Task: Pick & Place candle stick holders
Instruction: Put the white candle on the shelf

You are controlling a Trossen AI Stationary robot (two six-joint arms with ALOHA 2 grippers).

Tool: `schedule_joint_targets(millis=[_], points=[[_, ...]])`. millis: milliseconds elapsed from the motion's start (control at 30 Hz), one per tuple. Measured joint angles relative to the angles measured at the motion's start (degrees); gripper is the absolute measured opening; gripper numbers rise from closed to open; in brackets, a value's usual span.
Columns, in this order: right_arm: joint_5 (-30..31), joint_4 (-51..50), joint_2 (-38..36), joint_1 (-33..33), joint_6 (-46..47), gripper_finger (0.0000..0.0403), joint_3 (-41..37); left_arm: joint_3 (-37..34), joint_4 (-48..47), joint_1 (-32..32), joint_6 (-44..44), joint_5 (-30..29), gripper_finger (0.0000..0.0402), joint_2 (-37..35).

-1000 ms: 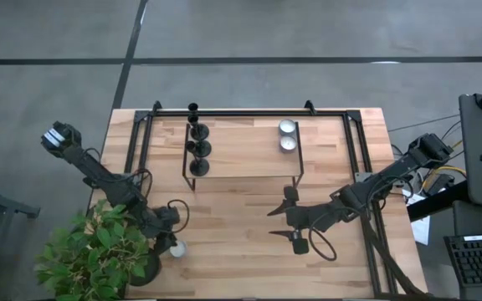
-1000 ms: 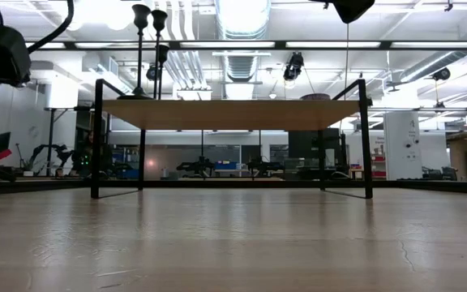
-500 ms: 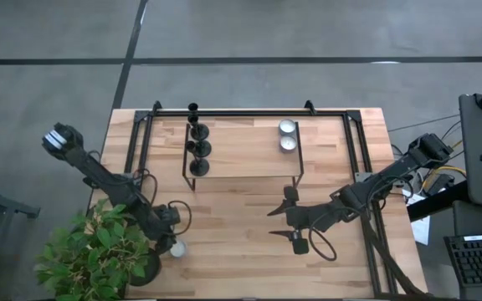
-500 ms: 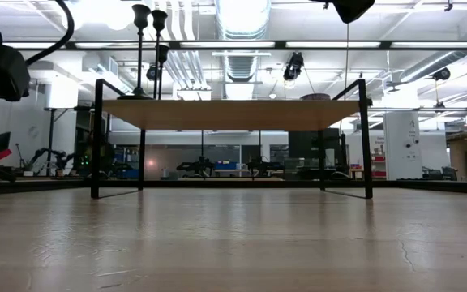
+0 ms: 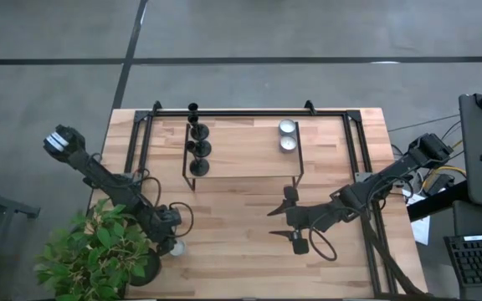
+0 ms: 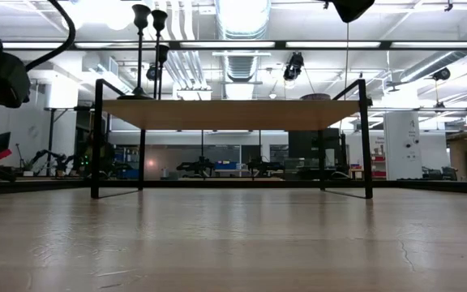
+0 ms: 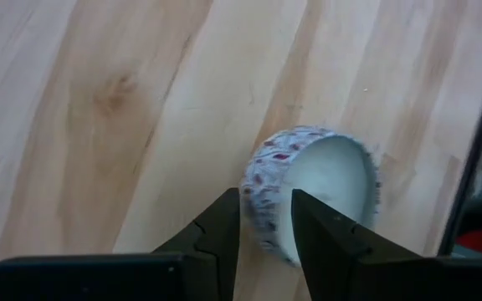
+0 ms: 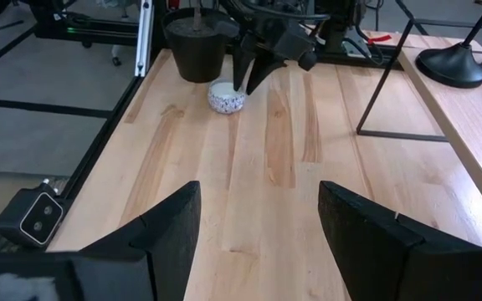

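Observation:
A low whitish cup (image 7: pixel 316 180) with a speckled wall stands on the table near the left front; it also shows in the high view (image 5: pixel 179 247) and the right wrist view (image 8: pixel 225 98). My left gripper (image 7: pixel 265 230) is down on it, part open astride its wall. Three black stemmed holders (image 5: pixel 198 149) and two whitish cups (image 5: pixel 288 135) stand on a raised wooden shelf (image 5: pixel 241 155) at the back. My right gripper (image 5: pixel 276 222) hangs open and empty over the table's middle right. My left gripper has the cup's near wall (image 7: pixel 262 196) between its two parted fingers, one finger (image 7: pixel 223 230) outside the cup and one (image 7: pixel 320 234) inside it. The fingers come from above, slanting down. The cup rests on the table.
A black plant pot (image 8: pixel 197 48) with a leafy plant (image 5: pixel 90 255) stands at the front left corner, close beside the cup. The shelf's black frame legs (image 6: pixel 96 138) stand on the table. Bare wood lies between the two grippers.
My left gripper has moved a little toward the table's near edge and down at the whitish cup. The cup has stayed where it was.

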Motion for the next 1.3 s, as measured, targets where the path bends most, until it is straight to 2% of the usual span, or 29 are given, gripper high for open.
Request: schedule_joint_targets(millis=[367, 500, 700, 933, 1100, 1300], points=[[0.00, 0.02, 0.00, -0.01, 0.00, 0.0233, 0.00, 0.08, -0.38, 0.01, 0.00, 0.00, 0.0101, 0.03], [0.00, 0.04, 0.00, -0.02, -0.02, 0.0233, 0.00, 0.08, -0.26, 0.02, 0.09, 0.01, 0.0073, 0.03], [0.02, 0.31, 0.00, -0.02, -0.20, 0.0233, 0.00, 0.08, -0.34, 0.02, 0.92, -0.01, 0.0009, 0.01], [0.02, 0.49, 0.00, -0.17, -0.20, 0.0233, 0.00, 0.11, -0.29, 0.02, 1.08, -0.63, 0.0002, -0.01], [0.02, 0.66, 0.00, -0.26, -0.20, 0.0233, 0.00, 1.56, 0.33, 0.02, 4.37, -7.67, 0.0001, -0.01], [-0.04, 0.83, 0.00, -0.26, -0.13, 0.0233, -0.08, 5.16, 0.48, 0.21, 7.73, -21.53, 0.0001, -0.01]])
